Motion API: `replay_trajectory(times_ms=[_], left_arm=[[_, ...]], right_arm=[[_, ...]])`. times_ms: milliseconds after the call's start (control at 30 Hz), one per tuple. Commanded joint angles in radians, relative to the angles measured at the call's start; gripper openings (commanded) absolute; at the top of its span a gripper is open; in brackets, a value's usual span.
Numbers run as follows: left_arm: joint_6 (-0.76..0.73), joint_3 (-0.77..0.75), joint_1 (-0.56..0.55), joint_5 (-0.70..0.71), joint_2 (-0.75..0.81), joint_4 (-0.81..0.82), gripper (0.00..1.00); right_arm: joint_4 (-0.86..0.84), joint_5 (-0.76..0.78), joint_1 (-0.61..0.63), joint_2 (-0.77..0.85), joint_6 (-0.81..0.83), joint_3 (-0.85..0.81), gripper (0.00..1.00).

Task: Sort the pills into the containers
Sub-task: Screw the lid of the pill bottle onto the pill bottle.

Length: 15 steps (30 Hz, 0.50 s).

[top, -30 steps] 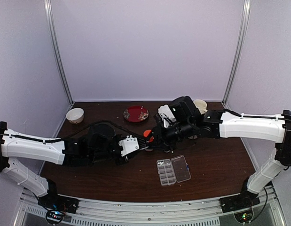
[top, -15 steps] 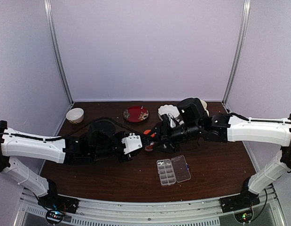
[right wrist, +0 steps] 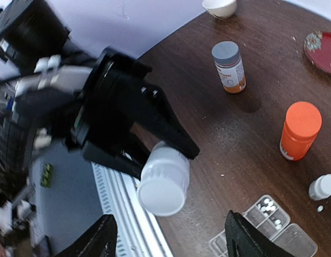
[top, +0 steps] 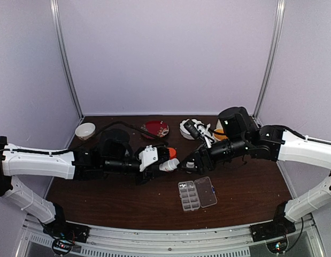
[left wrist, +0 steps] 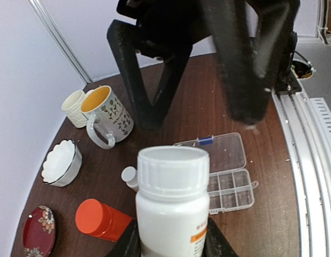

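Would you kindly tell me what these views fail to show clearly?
Pills: too small to make out in the top view.
White bottle label: left wrist view, cut off at bottom edge.
Pill box: right wrist view, cut by bottom edge.

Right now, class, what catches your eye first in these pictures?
A capped white bottle, clamped in the left jaws above mid-table. The right jaws face it, spread wide. Nearer the front lies the open pill box, a few pills inside.
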<state>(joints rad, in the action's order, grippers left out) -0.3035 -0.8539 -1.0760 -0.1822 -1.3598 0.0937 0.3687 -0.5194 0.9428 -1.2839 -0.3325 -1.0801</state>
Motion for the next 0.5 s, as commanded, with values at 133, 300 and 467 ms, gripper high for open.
replay_trajectory(times_ms=[133, 300, 467], left_arm=[[0.103, -0.028, 0.048, -0.279, 0.008, 0.015, 0.08], [0.104, -0.031, 0.047, -0.298, 0.007, 0.005, 0.09], [0.104, -0.034, 0.047, -0.302, 0.012, -0.002, 0.09]], right_arm=[[-0.078, -0.124, 0.007, 0.117, 0.649, 0.1, 0.75], [0.038, -0.122, 0.016, 0.053, 0.757, -0.007, 0.7], [0.068, -0.101, 0.034, -0.006, 0.807, -0.077, 0.64]])
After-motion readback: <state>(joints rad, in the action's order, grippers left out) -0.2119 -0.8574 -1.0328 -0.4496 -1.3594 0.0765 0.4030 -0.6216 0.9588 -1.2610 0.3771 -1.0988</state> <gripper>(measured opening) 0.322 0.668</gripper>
